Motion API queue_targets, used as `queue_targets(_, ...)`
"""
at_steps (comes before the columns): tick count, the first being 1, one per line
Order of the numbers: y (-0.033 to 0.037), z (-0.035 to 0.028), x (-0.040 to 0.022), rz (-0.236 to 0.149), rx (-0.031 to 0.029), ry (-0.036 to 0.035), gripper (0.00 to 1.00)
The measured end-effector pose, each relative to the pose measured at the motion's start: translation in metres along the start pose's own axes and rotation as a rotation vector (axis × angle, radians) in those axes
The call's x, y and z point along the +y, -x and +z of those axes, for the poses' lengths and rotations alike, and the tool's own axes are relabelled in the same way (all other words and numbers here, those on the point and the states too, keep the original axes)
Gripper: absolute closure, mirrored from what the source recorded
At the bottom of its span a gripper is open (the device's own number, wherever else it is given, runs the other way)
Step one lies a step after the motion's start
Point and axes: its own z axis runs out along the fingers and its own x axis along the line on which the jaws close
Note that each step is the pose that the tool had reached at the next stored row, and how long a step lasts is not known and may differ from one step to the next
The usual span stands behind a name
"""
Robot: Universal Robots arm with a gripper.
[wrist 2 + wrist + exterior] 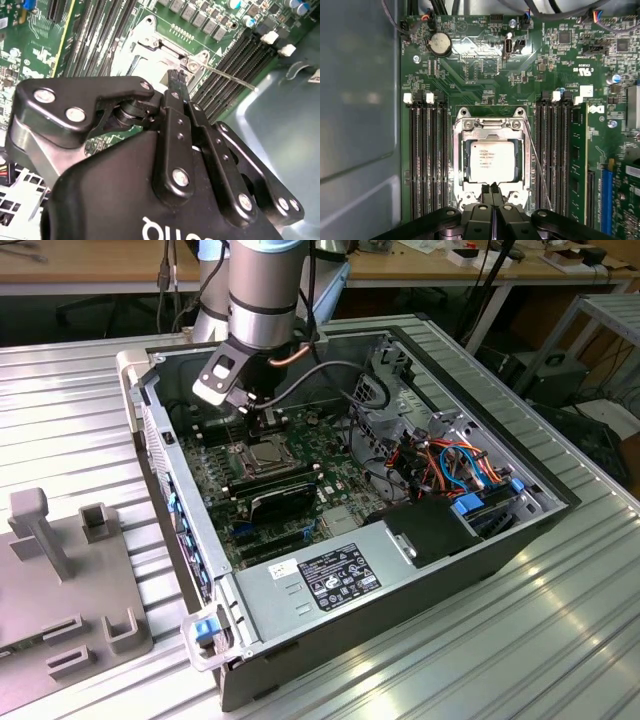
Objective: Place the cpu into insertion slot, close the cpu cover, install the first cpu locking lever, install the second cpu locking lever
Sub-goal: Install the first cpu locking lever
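The cpu [492,161] lies flat in the insertion slot [467,161], with the cpu cover [490,127] down around it. The closed, empty jaws touch the cover's edge. A thin lever [536,165] slants just beside the slot, above the motherboard [470,65].

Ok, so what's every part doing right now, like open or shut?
cpu cover: down flat.
cpu: seated inside the cover's window.
locking lever: sticking out, unlatched.
claw: shut, tips at the cover's edge.
computer case: side open.
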Motion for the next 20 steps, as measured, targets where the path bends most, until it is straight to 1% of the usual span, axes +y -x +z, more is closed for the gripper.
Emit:
queue_targets(1, 0.0000, 0.0000, 0.0000, -0.014, 0.0004, 0.0002, 0.89)
queue_targets(3, 0.0000, 0.0000, 0.0000, -0.057, 0.0011, 0.0007, 0.89)
queue_targets(5, 0.0000, 0.0000, 0.0000, -0.114, 0.0022, 0.0014, 0.89)
queue_targets(7, 0.0000, 0.0000, 0.0000, -0.136, 0.0026, 0.0017, 0.89)
queue_targets(12, 0.0000, 0.0000, 0.0000, -0.136, 0.0026, 0.0017, 0.89)
queue_targets(20, 0.0000, -0.0001, -0.0028, -0.136, 0.0026, 0.0020, 0.89)
